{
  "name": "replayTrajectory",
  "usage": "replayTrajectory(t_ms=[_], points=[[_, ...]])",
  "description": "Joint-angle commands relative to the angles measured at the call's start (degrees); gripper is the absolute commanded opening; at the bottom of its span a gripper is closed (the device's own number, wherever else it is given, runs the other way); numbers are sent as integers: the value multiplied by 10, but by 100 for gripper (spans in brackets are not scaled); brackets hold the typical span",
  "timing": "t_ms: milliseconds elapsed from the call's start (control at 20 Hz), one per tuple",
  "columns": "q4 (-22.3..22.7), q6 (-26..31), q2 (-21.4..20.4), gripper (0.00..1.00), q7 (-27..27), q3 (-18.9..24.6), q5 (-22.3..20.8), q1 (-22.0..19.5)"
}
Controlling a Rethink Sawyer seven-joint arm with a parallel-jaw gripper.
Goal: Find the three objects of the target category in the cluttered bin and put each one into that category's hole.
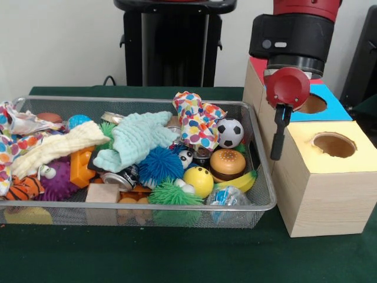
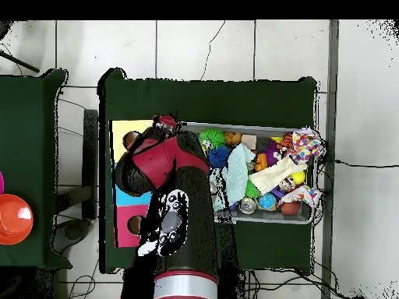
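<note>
Gripper, empty, its opening impossible to tell, hangs between wire bin and wooden box's yellow hole; cluttered toys lie beside it in the bin.

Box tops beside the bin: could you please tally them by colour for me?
Yellow top: 1
Blue top: 1
Red top: 1
Total: 3

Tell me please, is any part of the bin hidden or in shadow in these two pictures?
Front view: the wire bin is cut off at its front-left corner by the picture's edge, and evenly lit; the gripper hangs beside it, over the wooden boxes. Overhead view: the arm covers the bin's end nearest the boxes.
</note>
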Motion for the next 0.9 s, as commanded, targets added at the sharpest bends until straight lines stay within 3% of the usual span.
replayTrajectory(t_ms=[50,550,900], points=[[58,-21,2,100,54,34,-33,-24],[44,-28,20,100,54,42,-32,-32],[23,-53,43,100,56,11,-56,-12]])
